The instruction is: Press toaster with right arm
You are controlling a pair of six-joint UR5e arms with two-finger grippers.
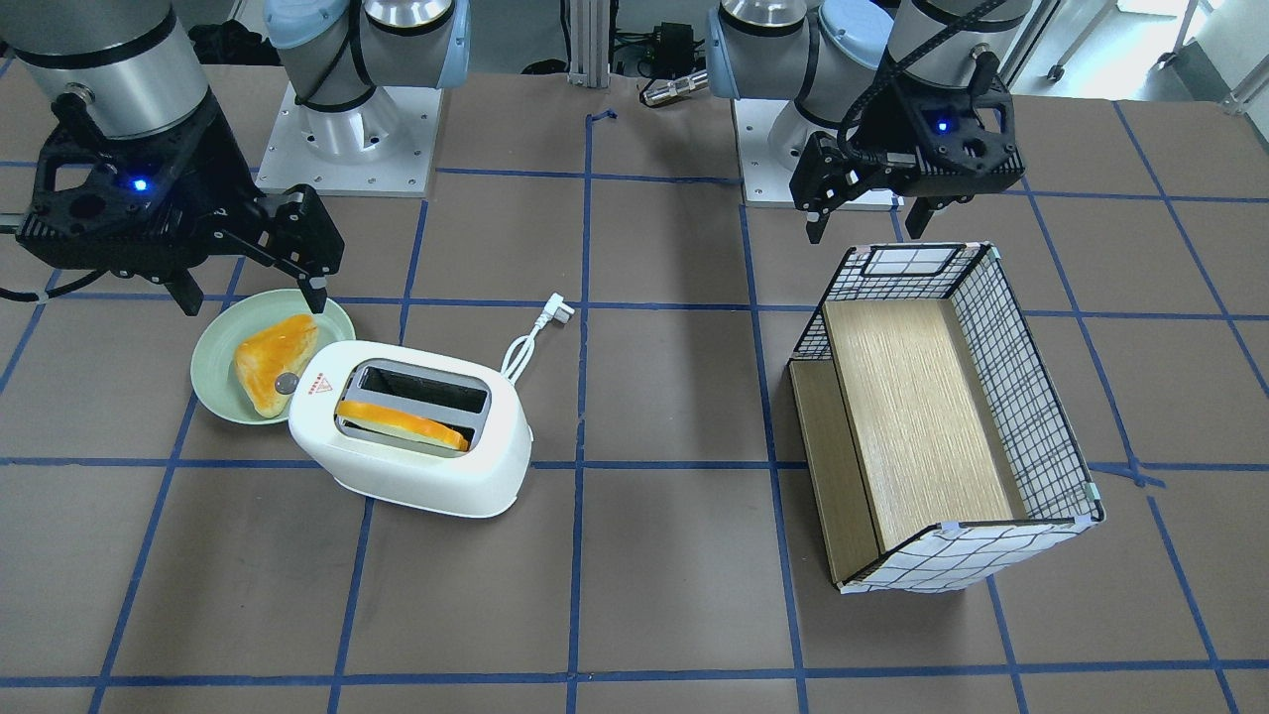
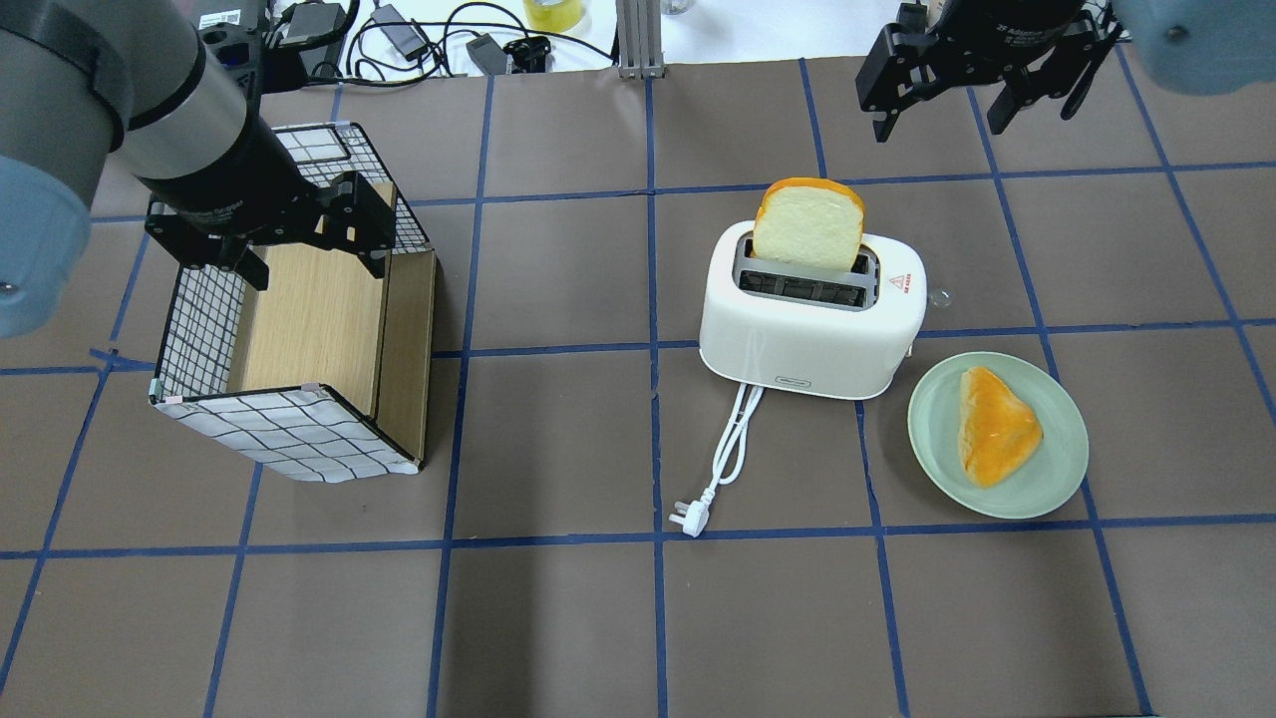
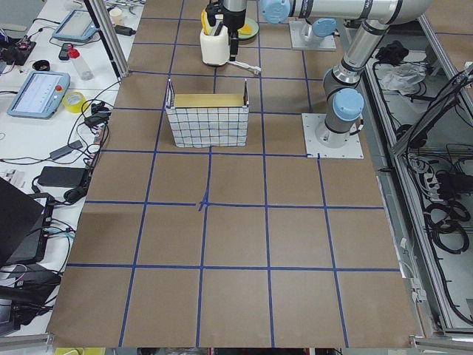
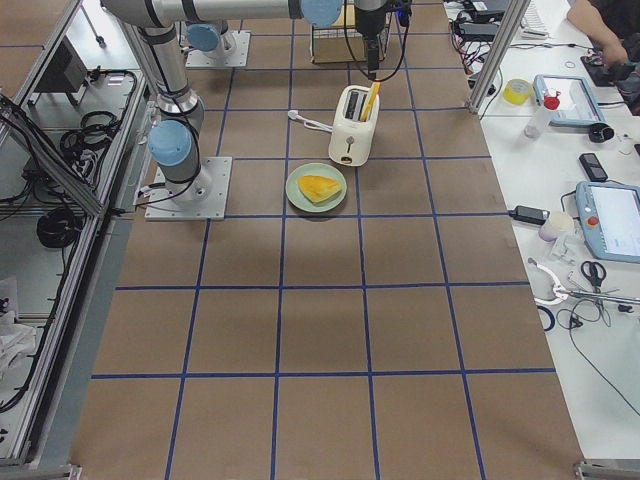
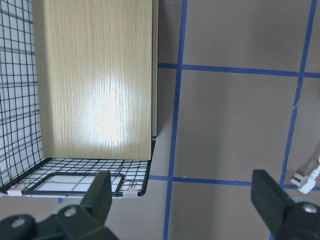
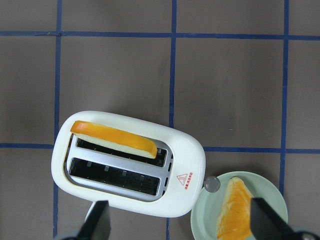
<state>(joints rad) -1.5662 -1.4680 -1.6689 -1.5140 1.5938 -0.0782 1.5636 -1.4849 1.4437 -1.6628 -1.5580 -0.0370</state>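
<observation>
Right hand (image 2: 939, 128) near toaster (image 2: 807, 344) (bread (image 2: 807, 224) inside)

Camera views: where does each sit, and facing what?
Front-facing: across table, facing robot; left pincer, right pincer.
Overhead: behind robot, looking down; both pincers.
Exterior left: table's left end; left arm nearest.
Exterior right: right end; right arm nearest.
Left wrist: above box; own fingertips.
Right wrist: above toaster; own fingertips.
Shared: front-facing and overhead both show toaster, box.
</observation>
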